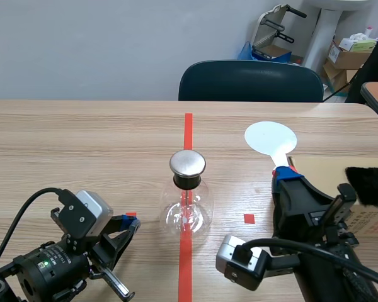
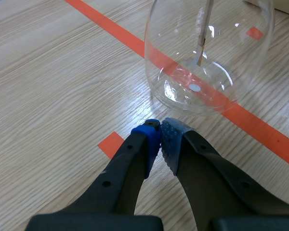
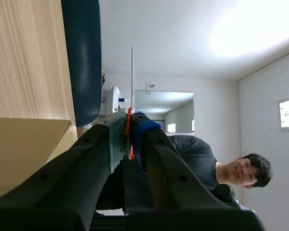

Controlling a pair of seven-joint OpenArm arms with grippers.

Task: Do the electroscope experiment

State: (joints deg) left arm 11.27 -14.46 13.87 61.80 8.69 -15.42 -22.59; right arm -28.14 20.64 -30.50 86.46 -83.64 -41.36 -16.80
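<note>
Wood-grain table (image 1: pixel 82 138), grey wall and dark chair (image 1: pixel 251 82) behind; the glass electroscope (image 1: pixel 187 201) stands on the orange-red tape line (image 1: pixel 188 126). Left wrist: the left gripper (image 2: pixel 160 132) is pressed together, empty, just short of the flask. Right wrist: the right gripper (image 3: pixel 127 132) pinches a white paddle (image 3: pixel 132 72) (seen edge-on), a person (image 3: pixel 197 154) beyond.

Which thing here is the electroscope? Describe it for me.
Follow the orange-red tape line down the middle of the wooden table. On it stands a round clear glass flask with a shiny metal cap; the white paddle nearby is flat and opaque.
</note>
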